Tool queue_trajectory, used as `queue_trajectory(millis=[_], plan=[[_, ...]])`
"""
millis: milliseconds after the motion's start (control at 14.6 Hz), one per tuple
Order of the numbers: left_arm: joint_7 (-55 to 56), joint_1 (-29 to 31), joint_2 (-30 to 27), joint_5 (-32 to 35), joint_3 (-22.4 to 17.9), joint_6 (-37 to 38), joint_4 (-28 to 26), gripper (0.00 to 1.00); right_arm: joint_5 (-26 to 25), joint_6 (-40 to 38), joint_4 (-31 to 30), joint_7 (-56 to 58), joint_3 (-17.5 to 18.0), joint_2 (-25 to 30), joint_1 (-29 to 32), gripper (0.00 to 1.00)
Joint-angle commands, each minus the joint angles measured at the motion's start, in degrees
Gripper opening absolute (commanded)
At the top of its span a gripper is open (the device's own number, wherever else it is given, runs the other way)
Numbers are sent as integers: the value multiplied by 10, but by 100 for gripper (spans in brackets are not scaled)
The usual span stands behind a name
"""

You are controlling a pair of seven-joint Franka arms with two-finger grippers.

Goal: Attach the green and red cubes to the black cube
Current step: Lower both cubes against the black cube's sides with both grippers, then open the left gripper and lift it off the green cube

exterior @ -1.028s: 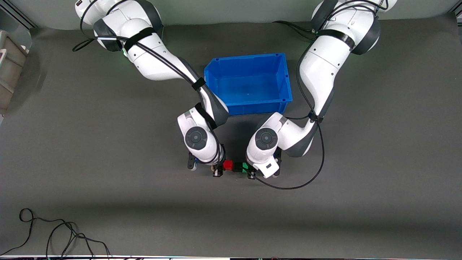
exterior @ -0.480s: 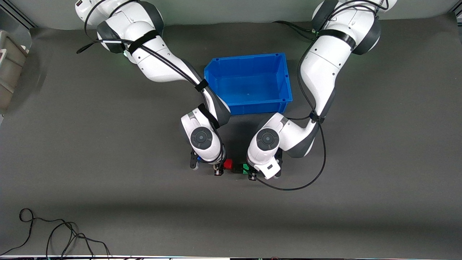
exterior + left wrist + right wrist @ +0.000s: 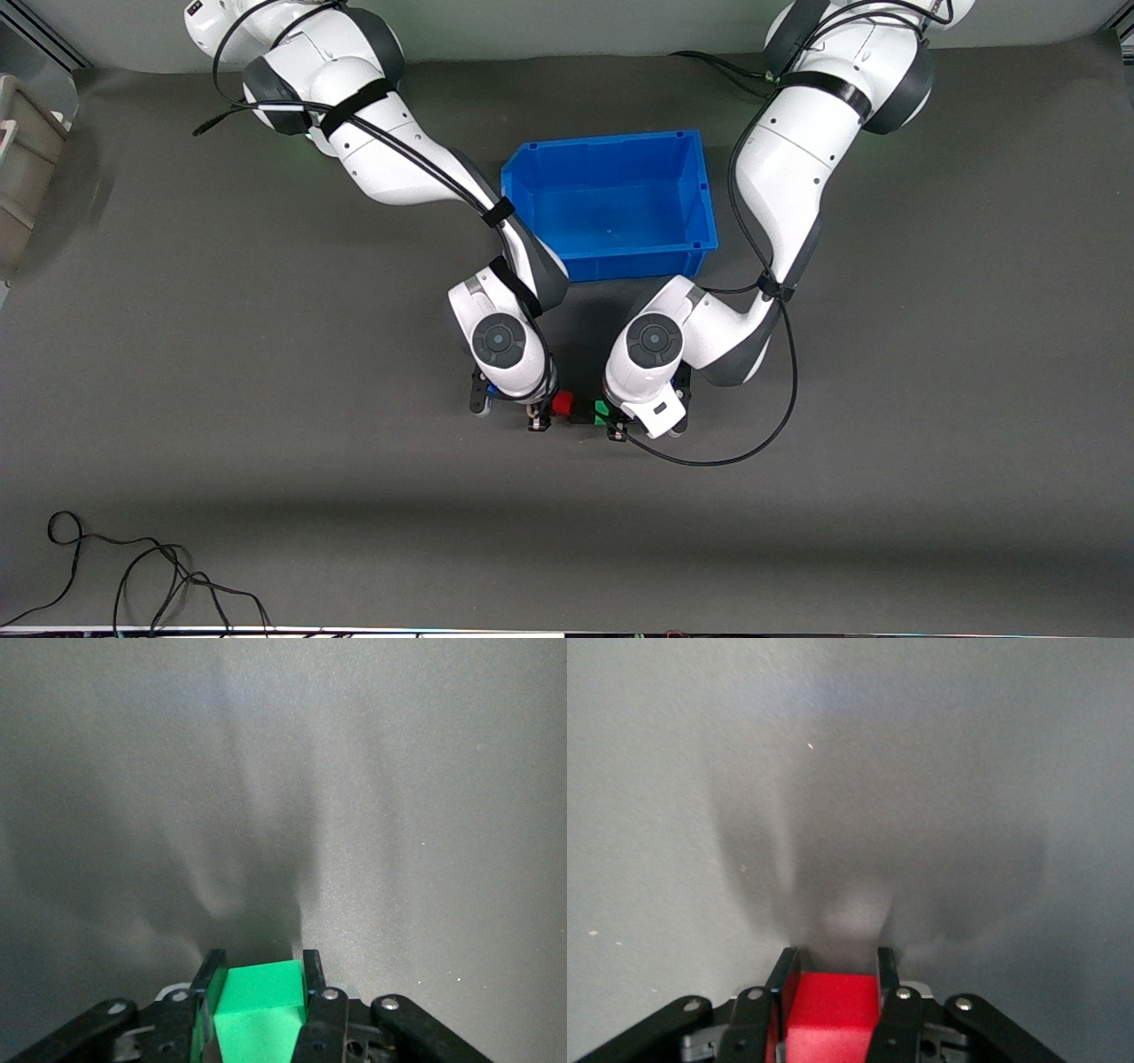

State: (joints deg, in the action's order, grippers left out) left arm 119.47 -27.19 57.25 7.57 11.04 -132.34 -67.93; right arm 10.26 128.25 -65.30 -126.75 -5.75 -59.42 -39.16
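Note:
My right gripper (image 3: 547,413) is shut on the red cube (image 3: 561,404), which fills the gap between its fingers in the right wrist view (image 3: 833,1005). My left gripper (image 3: 613,420) is shut on the green cube (image 3: 601,408), also seen between its fingers in the left wrist view (image 3: 261,992). The black cube (image 3: 581,414) sits between the two coloured cubes, low over the grey mat, with each one close against a side of it. It does not show in either wrist view.
An empty blue bin (image 3: 602,139) stands farther from the front camera than the cubes, between the two arms. A loose black cable (image 3: 133,567) lies near the front edge at the right arm's end. A beige object (image 3: 22,159) sits at that end's edge.
My right gripper has shifted a little toward the left arm with the red cube, narrowing the gap around the black cube. The left gripper has barely moved.

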Motion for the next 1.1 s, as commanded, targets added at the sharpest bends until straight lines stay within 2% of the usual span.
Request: queue_trajectory(millis=[0,69,137,685,754,823,891,960,1028], plan=[[10,-7,-1,3,-4,8,0,0,-17,-5,23,-27,-4,-13,-9,0],[9,-7,-1,4,-4,8,0,13,-17,-4,24,-28,-4,-13,-8,0],[9,-8,0,6,-4,8,-1,18,-17,-4,24,-27,-4,-13,-8,0],[-8,-8,-7,10,-4,13,-10,22,-13,28,21,-28,-3,-18,-2,0],[-8,-8,-7,10,-4,13,-10,28,-13,28,21,-28,-4,-18,-2,0],[-10,-8,-7,11,-4,13,-10,49,-12,28,21,-28,-4,-18,-2,0],[-12,-8,-7,14,-5,12,-10,82,-12,28,21,-27,-4,-18,-2,0],[-19,-9,-7,18,-5,12,-10,100,-13,28,21,-25,-4,-18,-2,0],[-21,-7,-8,19,-5,13,-10,100,-13,28,22,-25,-4,-18,-2,0]])
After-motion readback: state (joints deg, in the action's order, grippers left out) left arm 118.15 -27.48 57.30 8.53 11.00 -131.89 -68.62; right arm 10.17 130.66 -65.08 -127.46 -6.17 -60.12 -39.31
